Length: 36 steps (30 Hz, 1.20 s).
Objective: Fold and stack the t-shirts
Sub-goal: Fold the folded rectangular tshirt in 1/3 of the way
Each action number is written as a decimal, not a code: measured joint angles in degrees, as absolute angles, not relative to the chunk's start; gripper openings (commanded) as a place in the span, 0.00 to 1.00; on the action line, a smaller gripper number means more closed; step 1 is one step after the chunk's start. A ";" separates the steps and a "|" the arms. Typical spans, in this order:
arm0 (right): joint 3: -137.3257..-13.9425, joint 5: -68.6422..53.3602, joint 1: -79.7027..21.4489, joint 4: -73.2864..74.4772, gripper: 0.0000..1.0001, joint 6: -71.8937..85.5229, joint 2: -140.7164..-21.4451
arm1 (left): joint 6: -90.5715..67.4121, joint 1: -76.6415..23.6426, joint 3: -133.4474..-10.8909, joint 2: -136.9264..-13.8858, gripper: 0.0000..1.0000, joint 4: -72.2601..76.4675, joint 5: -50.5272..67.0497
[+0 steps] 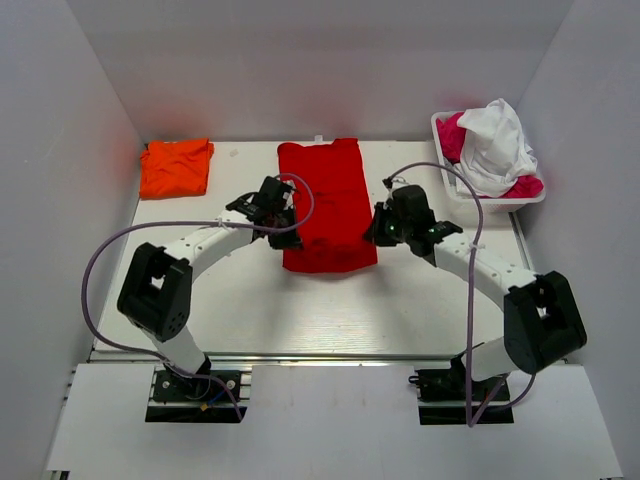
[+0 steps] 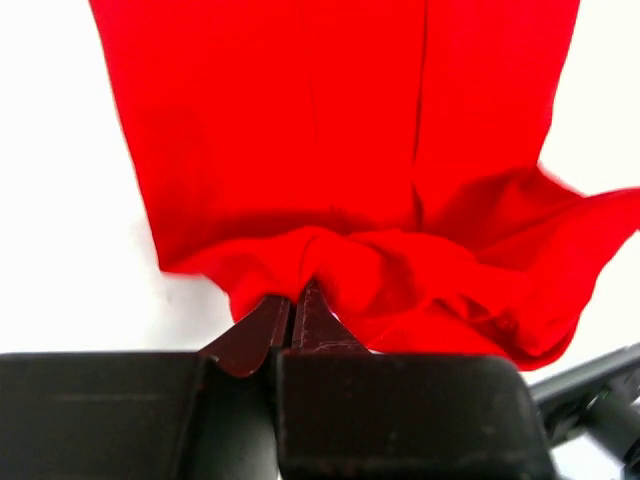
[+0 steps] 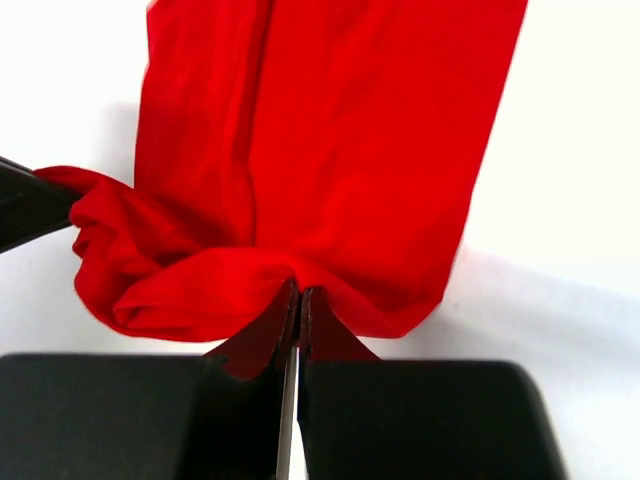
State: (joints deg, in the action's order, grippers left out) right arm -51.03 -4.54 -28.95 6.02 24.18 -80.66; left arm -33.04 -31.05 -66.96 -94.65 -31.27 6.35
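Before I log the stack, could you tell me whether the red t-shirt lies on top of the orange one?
No, the red t-shirt lies in the middle, well apart from the orange t-shirt at the far left.

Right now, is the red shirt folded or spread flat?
Partly folded: the red t-shirt is a narrow strip, bunched where left gripper and right gripper pinch it.

No writing, label, brand, number or sign can be read anywhere; the red t-shirt at centre, the orange t-shirt at ten o'clock and the white bin at two o'clock are plain
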 measured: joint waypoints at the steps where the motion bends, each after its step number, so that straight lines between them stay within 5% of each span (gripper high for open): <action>1: -52.45 -4.51 -28.62 5.98 0.00 23.90 -81.95 | -33.06 -30.37 -68.20 -95.61 0.00 -31.31 6.33; 36: -78.52 -15.07 -18.63 4.78 0.00 21.52 -110.28 | -31.29 -20.64 -89.10 -115.55 0.00 -27.29 4.97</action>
State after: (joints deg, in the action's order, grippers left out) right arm -78.52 -15.07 -18.63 4.78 21.52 -110.28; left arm -31.29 -20.64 -89.10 -115.55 -27.29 4.97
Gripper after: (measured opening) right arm 0.012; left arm 0.098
